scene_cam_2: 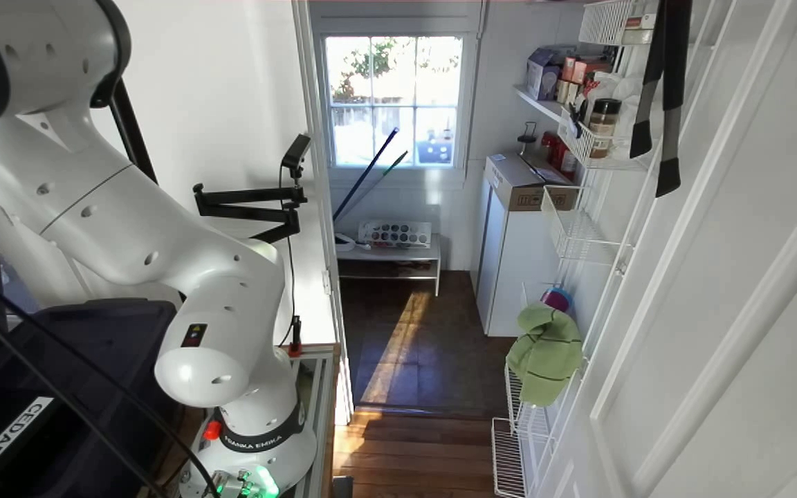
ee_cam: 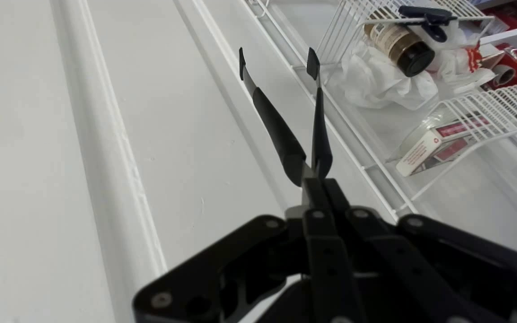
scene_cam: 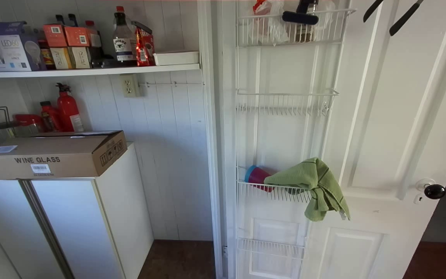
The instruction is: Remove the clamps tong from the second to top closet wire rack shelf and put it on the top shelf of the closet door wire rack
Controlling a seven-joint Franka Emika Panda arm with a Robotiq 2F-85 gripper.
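Near the wire rack: tongs, splayed, tips downward in both exterior views
End effector: grasping tongs near their joined end
Top visible shelf: box

In an exterior view, a dark floor spreads at the back and meets brown wooden planks nearer the camera; a slanting strip of sunlight crosses from one to the other. A white cabinet stands directly on the dark part. At the far end, apart from the cabinet, stands a low bench. On its top rests a white holder with rows of dark rounds, beside a white item too small to tell; its lower level is too dim to read
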